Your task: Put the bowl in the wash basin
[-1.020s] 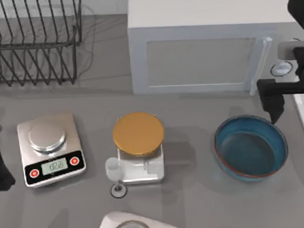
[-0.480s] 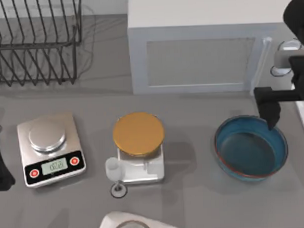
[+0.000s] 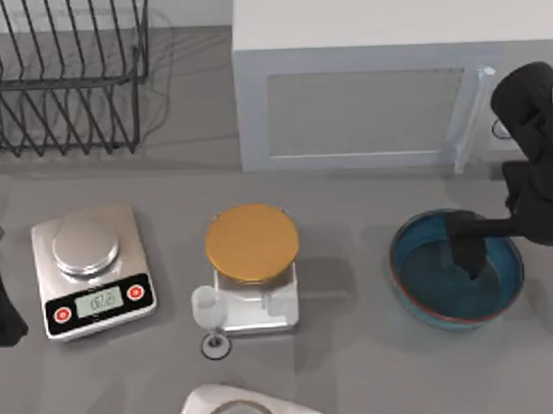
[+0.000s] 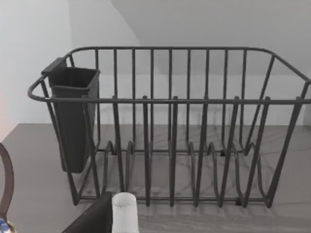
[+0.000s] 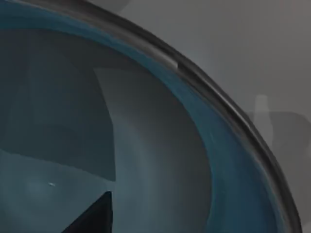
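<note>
- The right gripper (image 3: 469,255) is hanging over the inside of the bowl (image 3: 425,297), toward its right half; whether its fingers are spread or pressed together I cannot tell from here.
- The right arm is reaching in from the table's right edge, its dark bulk sitting in front of the right end of the microwave (image 3: 368,95) and bending down toward the bowl.
- The left gripper (image 3: 0,307) is sitting parked at the table's far left edge, beside the scale (image 3: 92,272).
- Counting things up: one bowl, one scale, one microwave, one dish rack (image 3: 63,74), and one golden disc (image 3: 251,242) resting on a pale stand in the middle of the table.
- The bowl is standing upright on the table's right side, in front of the microwave, its mouth facing straight up; being round, it is showing no long axis.
- The right wrist view is looking close into the bowl (image 5: 209,145), with its teal inside and dark rim curving across.
- The left wrist view is facing the dish rack (image 4: 170,145), which is carrying one dark cutlery holder (image 4: 73,116) at one end.
- A pale curved object (image 3: 238,408) is peeking in at the near edge of the table; what it is I cannot tell.
</note>
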